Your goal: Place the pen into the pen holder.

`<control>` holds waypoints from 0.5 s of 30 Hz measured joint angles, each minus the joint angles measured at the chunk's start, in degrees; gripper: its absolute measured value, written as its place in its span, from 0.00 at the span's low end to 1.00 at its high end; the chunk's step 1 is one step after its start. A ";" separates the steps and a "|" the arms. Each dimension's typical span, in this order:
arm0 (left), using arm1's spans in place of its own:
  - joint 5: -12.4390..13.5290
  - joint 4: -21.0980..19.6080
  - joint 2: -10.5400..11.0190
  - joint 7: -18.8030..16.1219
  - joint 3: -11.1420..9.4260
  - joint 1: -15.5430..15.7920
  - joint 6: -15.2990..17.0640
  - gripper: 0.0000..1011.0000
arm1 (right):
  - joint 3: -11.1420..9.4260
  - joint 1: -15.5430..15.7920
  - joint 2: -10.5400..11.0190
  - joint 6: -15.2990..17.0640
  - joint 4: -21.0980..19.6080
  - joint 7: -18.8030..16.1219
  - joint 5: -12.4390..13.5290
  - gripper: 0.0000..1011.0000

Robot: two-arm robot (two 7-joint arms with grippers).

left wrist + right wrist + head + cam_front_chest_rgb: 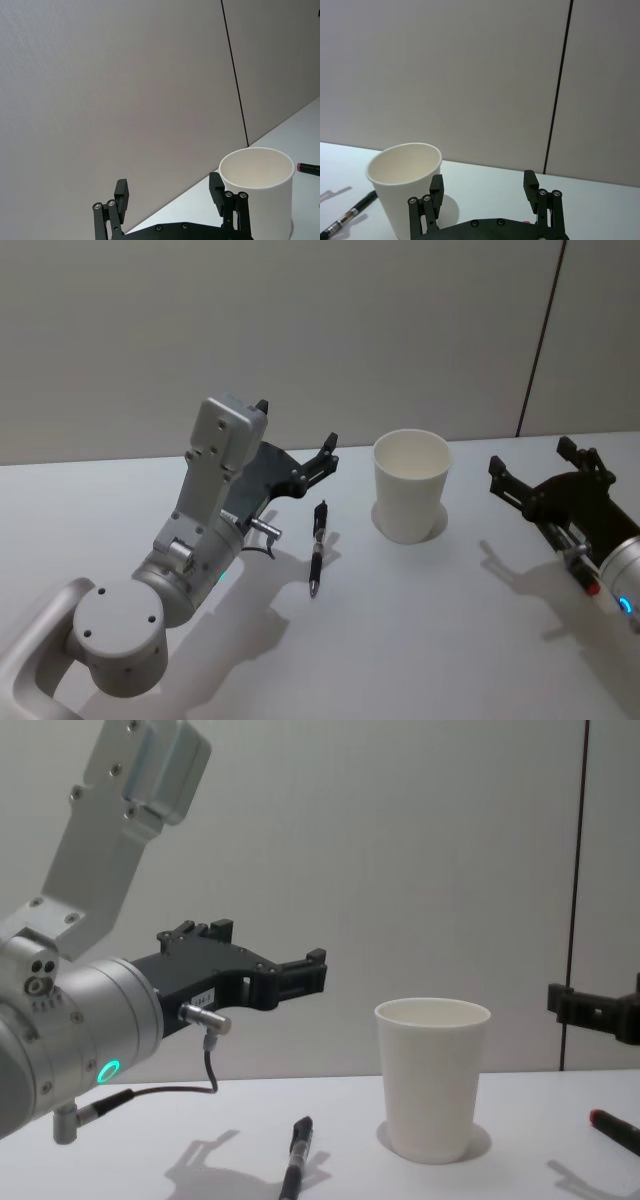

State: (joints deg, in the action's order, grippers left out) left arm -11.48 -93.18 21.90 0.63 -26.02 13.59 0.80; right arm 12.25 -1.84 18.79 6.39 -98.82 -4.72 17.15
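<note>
A black pen (318, 548) with a clear middle section lies flat on the white table, also seen as pen (297, 1160) and pen (350, 215). To its right stands the pen holder (410, 485), a plain white paper cup, upright and empty; it shows too as pen holder (432, 1080), pen holder (260, 195) and pen holder (405, 185). My left gripper (296, 425) hovers open above and behind the pen, holding nothing; its fingers (121, 192) stand wide apart. My right gripper (532, 455) is open and empty, to the right of the cup, with fingers (530, 181) spread.
The white table (430, 640) runs back to a plain grey wall (300, 320) with a dark vertical seam (540, 340). My left arm's grey elbow and cable (205, 1060) hang low over the table left of the pen.
</note>
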 joint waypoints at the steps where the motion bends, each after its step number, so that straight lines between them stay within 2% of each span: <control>1: 0.00 0.00 0.00 0.00 0.00 0.00 0.00 0.99 | -0.14 -0.33 -0.02 0.54 0.24 0.00 0.11 0.99; 5: 0.00 0.00 0.00 0.00 0.00 0.00 0.00 0.99 | -0.78 -1.86 -0.02 3.69 1.35 0.16 0.63 0.99; 10: 0.00 0.00 0.00 0.00 0.00 0.00 0.00 0.99 | -2.07 -4.68 0.38 9.77 2.86 0.51 1.30 0.99; 11: 0.00 0.00 0.00 0.00 0.00 0.00 0.00 0.99 | -2.07 -4.68 0.38 9.77 2.86 0.51 1.30 0.99; 15: 0.00 0.00 0.00 0.00 0.00 0.00 0.00 0.99 | -3.13 -6.96 1.00 15.29 3.30 0.48 1.58 0.99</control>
State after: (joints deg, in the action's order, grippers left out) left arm -11.48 -93.17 21.90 0.62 -26.02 13.59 0.80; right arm 9.13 -8.80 19.79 21.68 -95.52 -4.24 18.73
